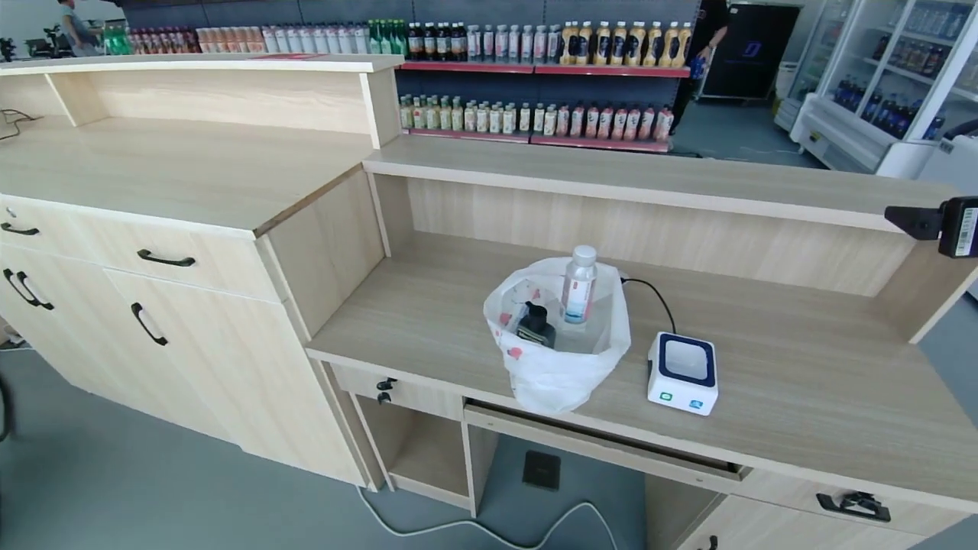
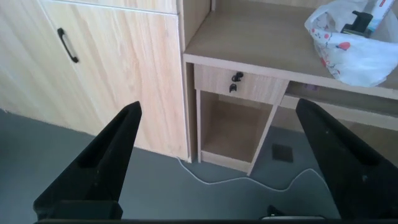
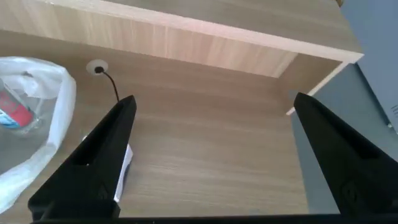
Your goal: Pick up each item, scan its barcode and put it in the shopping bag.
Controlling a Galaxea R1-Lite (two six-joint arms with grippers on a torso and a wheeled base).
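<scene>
Counter (image 1: pixel 764 367) bears shopping bag (image 1: pixel 558 370), apart from right end effector (image 3: pixel 214 98).

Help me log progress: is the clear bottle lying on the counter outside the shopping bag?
No, the clear bottle stands upright inside the open shopping bag on the counter.

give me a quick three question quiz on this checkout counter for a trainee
1. True or false: the clear plastic bottle with a white cap stands inside the white plastic shopping bag.
2. The white box-shaped scanner sits on which side of the bag? A robot's left, B robot's right, C inside it.
3. Fill in: the left gripper and the right gripper are both ____.
Key: 1 true; 2 B; 3 open.
</scene>
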